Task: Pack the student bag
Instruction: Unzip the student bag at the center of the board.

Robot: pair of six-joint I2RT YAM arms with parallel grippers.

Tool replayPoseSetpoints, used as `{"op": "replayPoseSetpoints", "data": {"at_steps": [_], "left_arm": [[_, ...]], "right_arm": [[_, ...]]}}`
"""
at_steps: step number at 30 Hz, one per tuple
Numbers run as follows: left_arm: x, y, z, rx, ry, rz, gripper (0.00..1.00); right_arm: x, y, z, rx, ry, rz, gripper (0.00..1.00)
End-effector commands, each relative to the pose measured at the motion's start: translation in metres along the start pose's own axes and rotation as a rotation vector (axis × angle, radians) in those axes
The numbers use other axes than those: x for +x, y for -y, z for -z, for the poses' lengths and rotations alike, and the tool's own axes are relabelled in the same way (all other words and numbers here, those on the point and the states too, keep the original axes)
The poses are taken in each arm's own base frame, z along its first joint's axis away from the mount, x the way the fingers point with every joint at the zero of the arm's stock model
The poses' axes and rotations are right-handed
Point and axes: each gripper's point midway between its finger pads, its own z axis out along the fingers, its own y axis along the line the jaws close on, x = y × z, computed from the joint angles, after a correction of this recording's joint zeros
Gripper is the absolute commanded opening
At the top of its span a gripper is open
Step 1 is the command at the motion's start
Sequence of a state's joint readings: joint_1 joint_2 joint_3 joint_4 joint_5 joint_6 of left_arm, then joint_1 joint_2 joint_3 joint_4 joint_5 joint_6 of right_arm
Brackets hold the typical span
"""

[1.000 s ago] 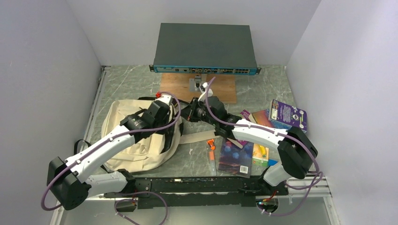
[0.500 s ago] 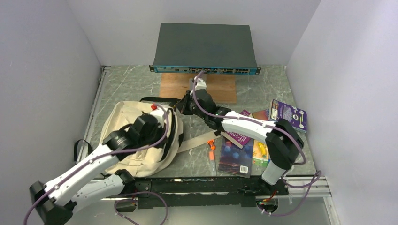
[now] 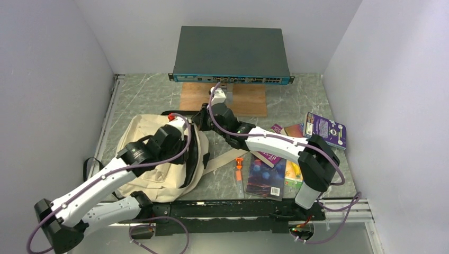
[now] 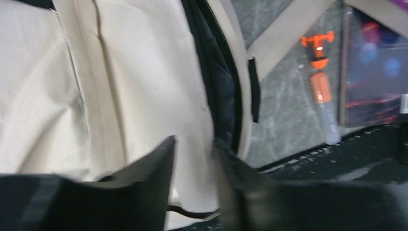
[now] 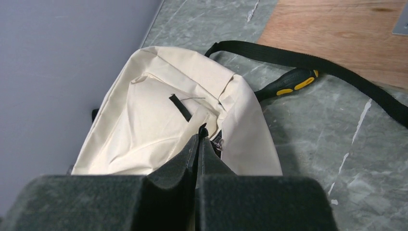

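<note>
The student bag (image 3: pixel 151 156) is a cream canvas backpack with black zippers, lying at the left of the table. My left gripper (image 3: pixel 177 124) sits on its upper right edge. In the left wrist view the gripper (image 4: pixel 195 144) has its fingers partly open with nothing held between them, next to the open black zipper slit (image 4: pixel 219 82). My right gripper (image 3: pixel 200 117) is at the bag's far right corner. In the right wrist view the gripper (image 5: pixel 201 137) is shut on a black zipper pull (image 5: pixel 202 130) of the bag (image 5: pixel 154 110).
A black-and-yellow screwdriver (image 5: pixel 288 83) and a black strap (image 5: pixel 337 72) lie beyond the bag by a wooden board (image 3: pixel 227 98). A network switch (image 3: pixel 231 55) stands at the back. Books (image 3: pixel 267 177), a purple pack (image 3: pixel 325 129) and an orange-capped pen (image 3: pixel 239 172) lie at the right.
My right gripper has moved left and away along the bag's top with the zipper pull. My left arm drew back onto the bag, and the bag's top has bunched up.
</note>
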State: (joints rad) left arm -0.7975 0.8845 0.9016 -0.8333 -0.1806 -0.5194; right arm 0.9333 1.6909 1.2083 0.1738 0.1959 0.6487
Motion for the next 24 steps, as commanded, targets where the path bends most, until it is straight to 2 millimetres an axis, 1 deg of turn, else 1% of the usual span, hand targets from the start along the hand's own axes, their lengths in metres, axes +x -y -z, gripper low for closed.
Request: {"op": "replayPoseSetpoints", "data": {"at_steps": [1,3,5,8,11,12,13,14,15,16,17,18,19,20,22,23,24], "left_arm": [[-0.032,-0.005,-0.005,-0.069,0.086,0.007,0.48],[-0.036,0.0,-0.011,-0.056,0.094,0.006,0.62],[-0.035,0.0,-0.018,-0.069,0.085,0.01,0.73],[-0.032,-0.004,-0.024,-0.105,0.062,0.015,0.73],[-0.027,-0.013,-0.026,-0.148,0.047,0.003,0.7],[-0.026,-0.015,-0.027,-0.156,0.045,-0.008,0.67],[-0.024,-0.018,-0.028,-0.166,0.036,-0.018,0.6],[-0.023,-0.018,-0.027,-0.169,0.026,-0.032,0.49],[-0.023,-0.019,-0.025,-0.171,0.014,-0.053,0.36],[-0.023,-0.021,-0.022,-0.182,0.002,-0.073,0.15],[-0.023,-0.025,-0.017,-0.2,-0.014,-0.091,0.01],[-0.021,-0.029,-0.009,-0.216,-0.035,-0.107,0.0],[-0.022,-0.03,0.0,-0.216,-0.034,-0.122,0.0],[-0.024,-0.031,0.01,-0.21,-0.02,-0.124,0.0],[-0.027,-0.035,0.029,-0.195,0.027,-0.118,0.0],[-0.031,-0.035,0.042,-0.165,0.079,-0.11,0.0],[-0.032,-0.033,0.046,-0.141,0.1,-0.108,0.0]], "right_arm": [[-0.039,-0.028,0.018,-0.084,0.092,-0.079,0.0],[-0.043,-0.032,0.021,-0.097,0.092,-0.092,0.0],[-0.044,-0.034,0.023,-0.101,0.093,-0.102,0.0],[-0.043,-0.034,0.024,-0.109,0.089,-0.112,0.0],[-0.04,-0.033,0.023,-0.106,0.083,-0.117,0.0],[-0.039,-0.033,0.022,-0.106,0.08,-0.12,0.0],[-0.039,-0.032,0.02,-0.104,0.08,-0.12,0.0],[-0.039,-0.03,0.018,-0.096,0.083,-0.118,0.0],[-0.039,-0.028,0.015,-0.085,0.089,-0.113,0.0],[-0.04,-0.025,0.012,-0.065,0.1,-0.1,0.0],[-0.046,-0.018,0.007,-0.022,0.131,-0.079,0.0],[-0.051,-0.011,0.002,0.017,0.156,-0.051,0.0],[-0.05,0.0,-0.008,0.072,0.172,-0.005,0.0],[-0.055,0.011,-0.016,0.128,0.198,0.037,0.0],[-0.06,0.033,-0.036,0.222,0.241,0.132,0.0],[-0.063,0.047,-0.052,0.268,0.282,0.206,0.0],[-0.064,0.051,-0.06,0.291,0.294,0.24,0.0]]}}
